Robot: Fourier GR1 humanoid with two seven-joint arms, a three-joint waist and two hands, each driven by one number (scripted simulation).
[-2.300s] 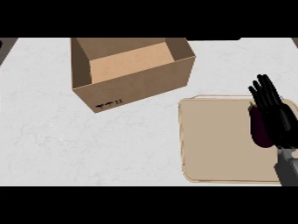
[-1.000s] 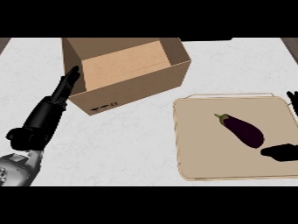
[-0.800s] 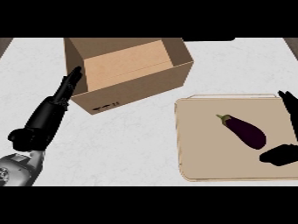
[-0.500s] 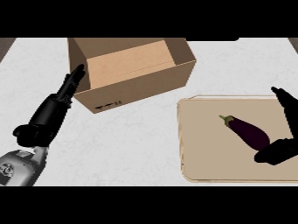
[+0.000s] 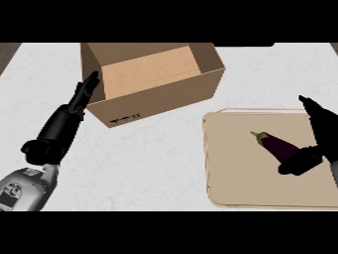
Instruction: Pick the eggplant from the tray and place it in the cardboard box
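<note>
A dark purple eggplant (image 5: 280,147) with a green stem lies on the beige tray (image 5: 237,178) at the right. My right hand (image 5: 328,134) is over the tray's right side, open, its fingers straight along the eggplant's far side and its thumb (image 5: 297,163) over the eggplant's near end, hiding it. The open cardboard box (image 5: 153,79) stands at the upper middle. Beside the box's left wall is my left hand (image 5: 65,121), fingers straight and pointing up, holding nothing.
The tray's front edge lies near the counter's lower edge. White marble counter stretches between the box and the tray and to the left. Dark wood strips show at the top corners.
My right hand has moved left across the tray, closing in on the eggplant. The left arm has risen slightly beside the box. The eggplant has not moved.
</note>
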